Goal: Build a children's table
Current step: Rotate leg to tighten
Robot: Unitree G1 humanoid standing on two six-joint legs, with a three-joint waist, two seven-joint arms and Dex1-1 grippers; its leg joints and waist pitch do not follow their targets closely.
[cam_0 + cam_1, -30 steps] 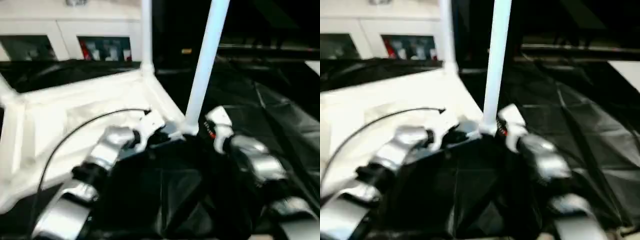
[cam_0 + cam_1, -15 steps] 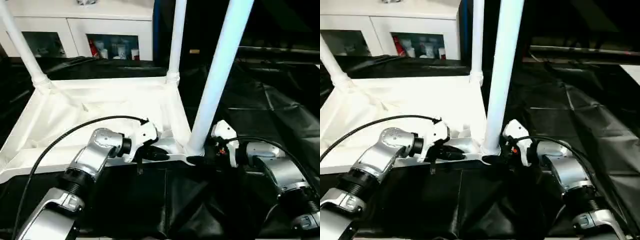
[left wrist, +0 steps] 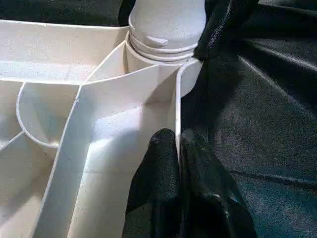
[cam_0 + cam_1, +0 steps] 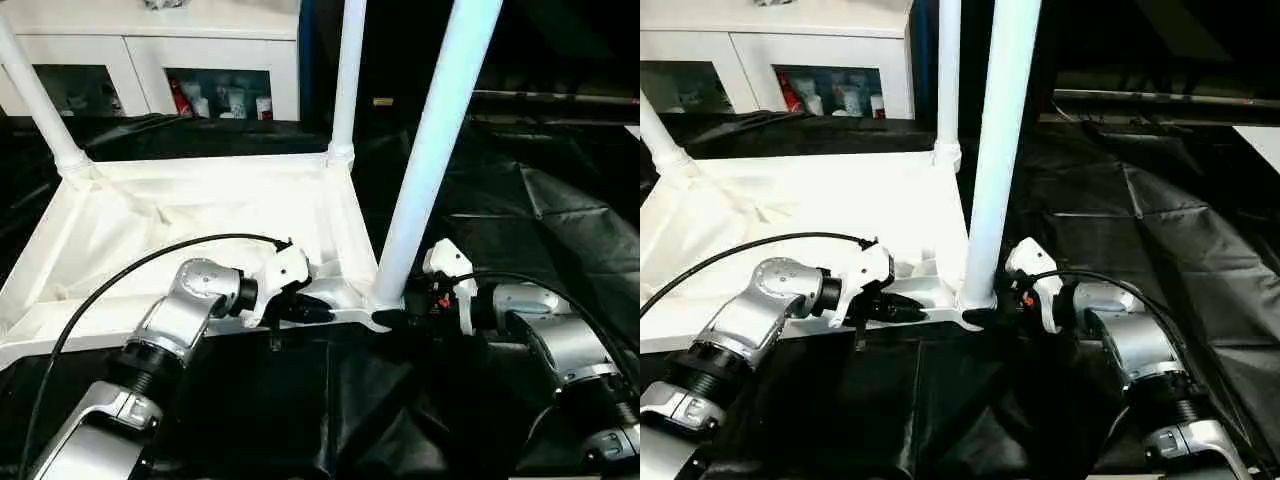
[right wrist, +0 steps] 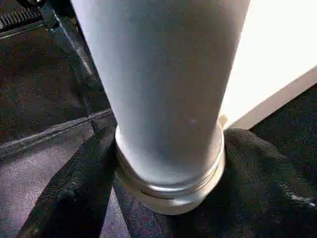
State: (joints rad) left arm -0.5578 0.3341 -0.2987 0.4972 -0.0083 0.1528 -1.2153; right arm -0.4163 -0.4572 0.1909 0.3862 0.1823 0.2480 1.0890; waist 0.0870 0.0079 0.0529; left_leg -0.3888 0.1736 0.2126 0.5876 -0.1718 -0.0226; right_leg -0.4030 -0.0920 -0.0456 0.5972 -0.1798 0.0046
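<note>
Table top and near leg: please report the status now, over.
Left gripper shut on table top rim. Right gripper around near leg base, leg upright in corner socket. Three legs visible, all standing. Nothing in the way.

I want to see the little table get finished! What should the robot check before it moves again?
1. White plastic table top lies upside down on the black-covered work table: ok.
2. Near white tapered tube leg stands upright in its round corner socket: ok.
3. Left gripper pinches the top's edge wall: ok.
4. Right gripper sits at the leg's base: ok; grip cannot tell.
5. Two far legs fitted: ok.
6. Fourth leg: cannot tell.
</note>
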